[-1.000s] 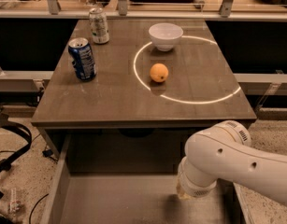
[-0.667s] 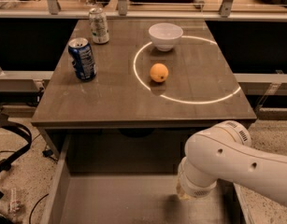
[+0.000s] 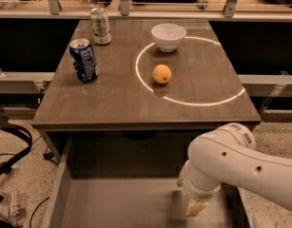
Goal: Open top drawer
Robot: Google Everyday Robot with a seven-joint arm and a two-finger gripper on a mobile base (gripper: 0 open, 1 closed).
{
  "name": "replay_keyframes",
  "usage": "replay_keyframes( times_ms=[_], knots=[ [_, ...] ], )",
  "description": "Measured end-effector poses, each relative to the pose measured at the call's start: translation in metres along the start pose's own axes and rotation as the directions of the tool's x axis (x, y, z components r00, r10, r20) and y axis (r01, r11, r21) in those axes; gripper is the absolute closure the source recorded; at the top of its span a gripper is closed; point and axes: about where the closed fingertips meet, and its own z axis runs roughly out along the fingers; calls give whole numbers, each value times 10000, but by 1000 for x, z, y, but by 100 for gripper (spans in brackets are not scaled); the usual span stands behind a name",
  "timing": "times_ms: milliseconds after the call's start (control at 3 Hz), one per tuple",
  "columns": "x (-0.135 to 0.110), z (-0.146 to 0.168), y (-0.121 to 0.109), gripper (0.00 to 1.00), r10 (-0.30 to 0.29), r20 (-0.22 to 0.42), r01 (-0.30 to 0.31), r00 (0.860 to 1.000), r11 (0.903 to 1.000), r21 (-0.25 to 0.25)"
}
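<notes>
Extension is appearing nearly complete: the deep, plain grey top drawer is standing open at 6 o'clock beneath the brown bench. The white arm's end effector is hanging over the drawer at 5 o'clock, and its grip is open.

Losing the top drawer front past the bottom edge, sadly. Burying most of the gripper under the arm, low inside the drawer's right half. Cropping that arm at the right edge too.
</notes>
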Motion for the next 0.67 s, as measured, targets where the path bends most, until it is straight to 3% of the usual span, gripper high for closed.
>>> replay_keyframes(
  times_ms=[333,667],
  knots=[
    [0,0,0,0,-10,-14,10,10000,10000,4],
    [0,0,0,0,-11,-14,11,10000,10000,4]
  ],
)
